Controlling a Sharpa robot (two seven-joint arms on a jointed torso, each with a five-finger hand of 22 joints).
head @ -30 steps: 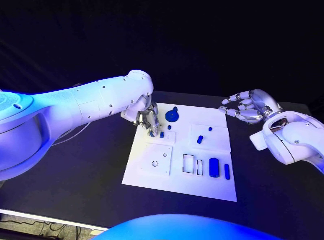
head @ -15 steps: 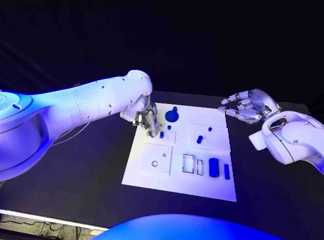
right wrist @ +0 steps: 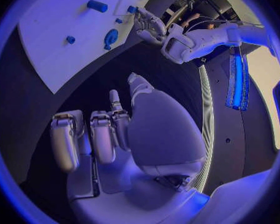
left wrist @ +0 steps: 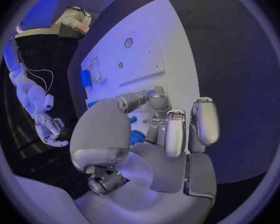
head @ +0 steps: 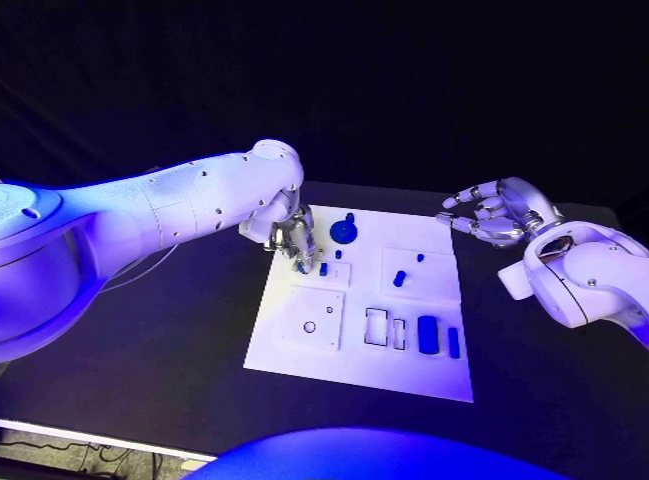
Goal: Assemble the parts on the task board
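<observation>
The white task board lies mid-table. At its far end stands a round blue part, with small blue parts in the middle and a long blue part near the front right. My left hand hangs over the board's far left corner, fingers pointing down beside a small blue part. In the left wrist view thumb and fingertips are closed on another small blue part just above the board. My right hand hovers off the board's far right corner, fingers apart, holding nothing.
The board has several cut-out slots, among them a square plate with a round hole and narrow rectangular slots. Black table surrounds the board on all sides. The right wrist view shows the board and my left hand beyond it.
</observation>
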